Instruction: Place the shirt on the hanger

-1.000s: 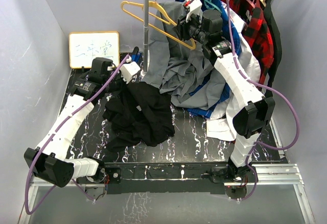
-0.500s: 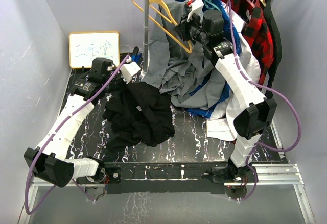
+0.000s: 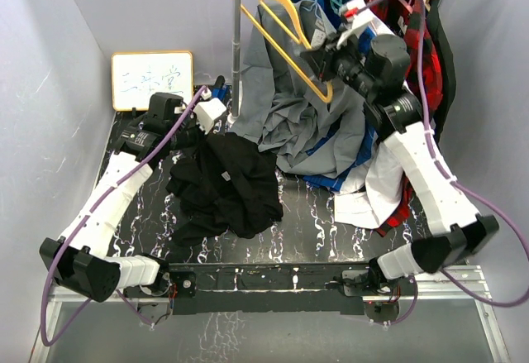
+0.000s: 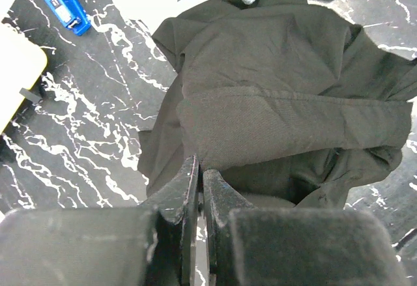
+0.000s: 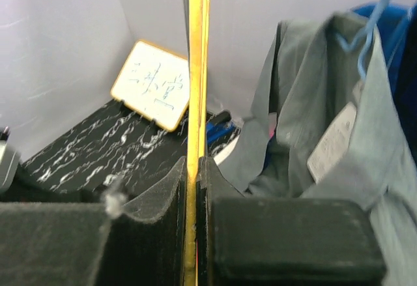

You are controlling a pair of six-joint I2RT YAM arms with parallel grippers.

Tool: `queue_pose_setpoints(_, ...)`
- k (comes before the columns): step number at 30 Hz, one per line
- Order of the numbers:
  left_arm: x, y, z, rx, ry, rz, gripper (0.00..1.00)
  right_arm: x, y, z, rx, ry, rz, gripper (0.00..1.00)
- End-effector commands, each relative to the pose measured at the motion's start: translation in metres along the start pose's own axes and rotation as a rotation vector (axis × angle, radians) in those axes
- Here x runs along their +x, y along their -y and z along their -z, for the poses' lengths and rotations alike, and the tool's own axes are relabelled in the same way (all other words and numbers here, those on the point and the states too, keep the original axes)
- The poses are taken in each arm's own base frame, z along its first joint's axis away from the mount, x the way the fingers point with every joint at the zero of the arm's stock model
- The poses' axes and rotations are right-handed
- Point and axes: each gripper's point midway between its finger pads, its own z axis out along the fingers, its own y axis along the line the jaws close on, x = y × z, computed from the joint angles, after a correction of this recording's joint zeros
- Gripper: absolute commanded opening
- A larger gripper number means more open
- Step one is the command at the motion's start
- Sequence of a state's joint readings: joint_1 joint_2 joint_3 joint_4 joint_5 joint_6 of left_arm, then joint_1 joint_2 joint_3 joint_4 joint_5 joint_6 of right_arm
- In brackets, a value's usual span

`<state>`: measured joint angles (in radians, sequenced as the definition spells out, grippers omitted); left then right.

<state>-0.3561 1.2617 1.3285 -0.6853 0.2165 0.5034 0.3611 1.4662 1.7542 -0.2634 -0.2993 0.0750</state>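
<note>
The black shirt (image 3: 231,185) lies crumpled on the black marbled table, left of centre, and fills the left wrist view (image 4: 280,84). My left gripper (image 3: 205,134) is at the shirt's far upper edge, and its jaws (image 4: 200,169) are shut on a fold of the fabric. The yellow-orange hanger (image 3: 285,54) hangs in the air in front of the rack, one end up near the pole's top. My right gripper (image 3: 324,53) is shut on the hanger's thin bar (image 5: 195,71), which runs up between the jaws (image 5: 197,165).
A clothes rack pole (image 3: 237,49) stands at the back centre. A grey shirt (image 3: 289,115), blue garments and a red plaid shirt (image 3: 421,49) hang and pile at the back right. A whiteboard (image 3: 152,80) leans at the back left. A blue object (image 4: 62,2) lies near the shirt.
My right arm has swung up and to the right with the hanger. One end of the hanger has risen toward the top of the rack pole. The left arm and the shirt have not moved.
</note>
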Motion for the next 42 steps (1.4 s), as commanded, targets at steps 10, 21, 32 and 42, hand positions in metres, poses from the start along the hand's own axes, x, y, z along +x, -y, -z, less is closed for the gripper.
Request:
queue_pose_setpoints(10,-0.026,0.004,-0.015,0.08,-0.025,0.249,0.0,0.067,-0.077,0.173,-0.068,-0.173,-0.33,0.0)
queue_pose_setpoints(21,-0.039,-0.042,-0.034,-0.08,-0.085,0.259,0.0,0.101,-0.145,0.277,-0.213,-0.382,-0.626,0.0)
queue_pose_setpoints(32,-0.052,-0.042,-0.038,-0.051,-0.077,0.276,0.0,0.139,-0.128,0.255,-0.193,-0.415,-0.662,0.0)
queue_pose_setpoints(42,-0.039,-0.035,-0.055,-0.046,-0.131,0.265,0.0,0.12,-0.113,0.223,-0.191,-0.367,-0.655,0.0)
